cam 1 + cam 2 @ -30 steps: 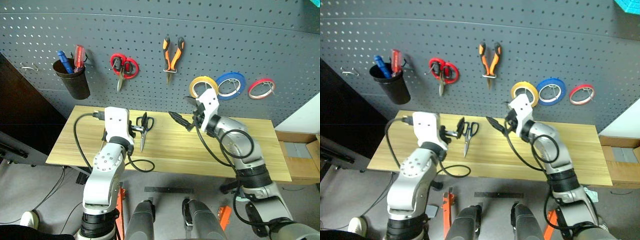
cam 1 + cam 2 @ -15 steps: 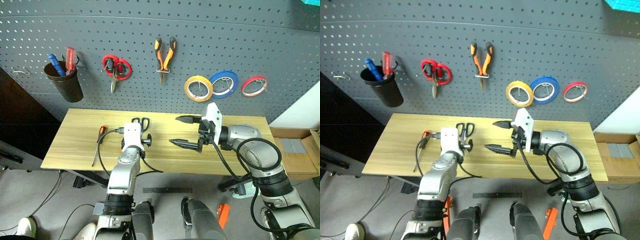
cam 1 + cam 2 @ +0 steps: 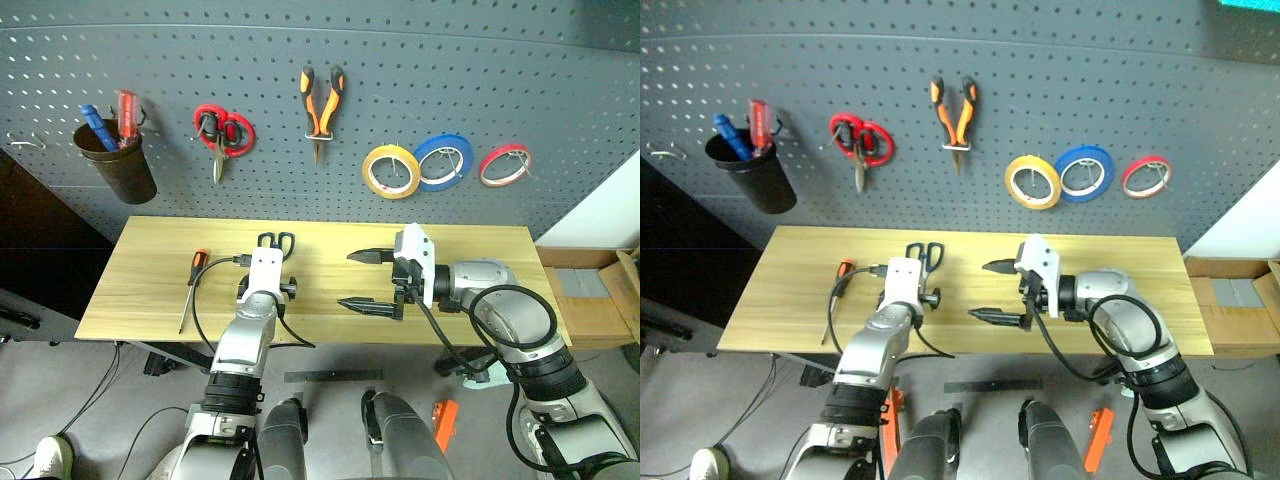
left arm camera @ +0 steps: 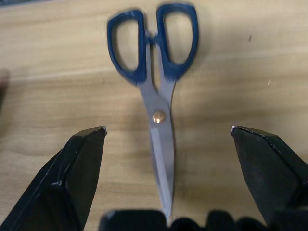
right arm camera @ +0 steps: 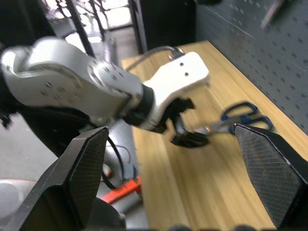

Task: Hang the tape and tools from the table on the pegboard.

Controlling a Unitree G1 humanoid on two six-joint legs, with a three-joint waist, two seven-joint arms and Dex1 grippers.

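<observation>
While the screwdriver [image 3: 191, 290] lies far left on the table [image 3: 150, 240], we hold the left gripper [image 4: 166, 132] spread over the scissors [image 4: 156, 91]; next we lower and close on the blades. Our right gripper [image 3: 365, 280] waits gaping mid-table, empty. Pliers [image 3: 320, 100] and tape [image 3: 392, 172] already hang on the pegboard [image 3: 450, 70].

On the dark grey pegboard [image 3: 500, 90] with small holes hang red-handled scissors [image 3: 222, 131], orange-and-black pliers [image 3: 321, 96] and yellow [image 3: 391, 171], blue [image 3: 443, 162] and red [image 3: 504, 164] tape rolls, while dark blue-handled scissors [image 4: 156, 77] lie on the light wooden table [image 3: 150, 270].
</observation>
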